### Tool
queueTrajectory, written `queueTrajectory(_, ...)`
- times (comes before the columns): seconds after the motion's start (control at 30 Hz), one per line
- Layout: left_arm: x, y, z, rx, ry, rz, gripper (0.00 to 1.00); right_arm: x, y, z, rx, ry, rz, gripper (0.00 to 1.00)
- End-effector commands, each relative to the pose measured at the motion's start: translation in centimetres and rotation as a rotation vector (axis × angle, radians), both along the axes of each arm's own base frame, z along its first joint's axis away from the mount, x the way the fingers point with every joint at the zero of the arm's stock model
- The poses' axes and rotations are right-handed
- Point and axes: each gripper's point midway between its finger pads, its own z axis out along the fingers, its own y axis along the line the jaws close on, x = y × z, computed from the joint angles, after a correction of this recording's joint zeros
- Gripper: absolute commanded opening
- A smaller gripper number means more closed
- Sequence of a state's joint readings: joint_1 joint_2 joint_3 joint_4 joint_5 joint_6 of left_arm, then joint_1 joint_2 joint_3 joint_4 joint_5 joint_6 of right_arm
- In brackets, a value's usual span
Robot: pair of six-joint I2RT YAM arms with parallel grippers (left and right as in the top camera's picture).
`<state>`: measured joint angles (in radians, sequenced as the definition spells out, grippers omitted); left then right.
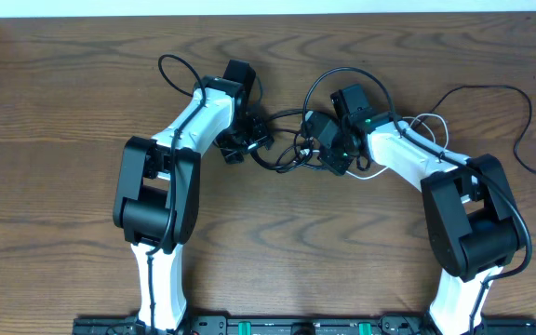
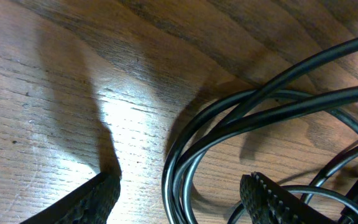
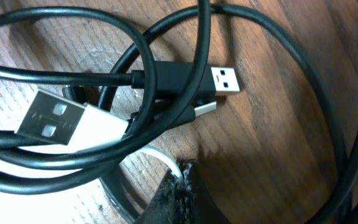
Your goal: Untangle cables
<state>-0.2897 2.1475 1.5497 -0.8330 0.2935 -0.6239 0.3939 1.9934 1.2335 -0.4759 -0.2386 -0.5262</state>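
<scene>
Cables (image 2: 178, 163): black loops lying between the spread left gripper (image 2: 180, 196) fingers, running right to plugs (image 3: 166, 78) beside the clenched right gripper (image 3: 178, 186), hold unclear.

Brown wood-grain counter (image 3: 272, 124); black cords (image 3: 202, 31), one white cord (image 3: 166, 160); a white plug (image 3: 73, 121); a black plug (image 3: 166, 74) with silver metal tip; arms (image 1: 194, 121) white and black.

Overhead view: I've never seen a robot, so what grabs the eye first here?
The left arm and right arm, white and black, lean in over a tangle of black cables in the middle. Close up from the right wrist, a white USB plug lies among black loops beside a black USB plug.
</scene>
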Motion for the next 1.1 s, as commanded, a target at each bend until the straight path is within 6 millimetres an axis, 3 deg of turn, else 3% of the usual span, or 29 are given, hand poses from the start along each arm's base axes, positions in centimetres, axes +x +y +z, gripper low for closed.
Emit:
queueTrajectory(0.0, -0.6, 0.6, -1.7, 0.028, 0.038, -0.007, 0.68, 0.3, -0.3, 2.3, 0.045, 0.017, -0.131, 0.01)
queueTrajectory(0.07, -0.5, 1.1, -1.8, 0.064, 0.028, -0.007, 0.66, 0.4, -0.5, 4.2, 0.059, -0.010, -0.139, 0.01)
queueTrajectory(0.13, -0.3, 1.6, -1.9, 0.091, 0.020, -0.005, 0.54, 0.3, -0.7, 6.6, 0.075, -0.043, -0.143, 0.01)
queueTrajectory(0.2, -0.3, 1.7, -1.9, 0.095, 0.018, -0.005, 0.49, -0.1, -1.0, 8.7, 0.086, -0.068, -0.144, 0.01)
queueTrajectory(0.3, -0.2, 1.7, -1.9, 0.094, 0.015, -0.005, 0.48, -0.9, -1.8, 11.5, 0.081, -0.109, -0.154, 0.01)
queueTrajectory(0.37, -0.2, 1.6, -1.9, 0.093, 0.013, -0.004, 0.48, -1.1, -3.7, 12.7, 0.009, -0.154, -0.195, 0.01)
queueTrajectory(0.73, 0.0, 2.1, -2.0, 0.118, 0.005, -0.004, 0.49, -0.2, -10.0, 12.7, -0.254, -0.226, -0.367, 0.01)
queueTrajectory(0.83, -0.1, 2.1, -2.0, 0.119, 0.008, -0.004, 0.55, 0.2, -12.0, 12.8, -0.273, -0.225, -0.471, 0.01)
queueTrajectory(0.93, -0.1, 2.1, -2.0, 0.119, 0.008, -0.004, 0.56, 0.2, -13.6, 12.6, -0.212, -0.178, -0.689, 0.01)
queueTrajectory(1.07, -0.1, 2.1, -2.0, 0.119, 0.008, -0.004, 0.56, -2.0, -16.9, 10.8, -0.197, -0.044, -0.977, 0.01)
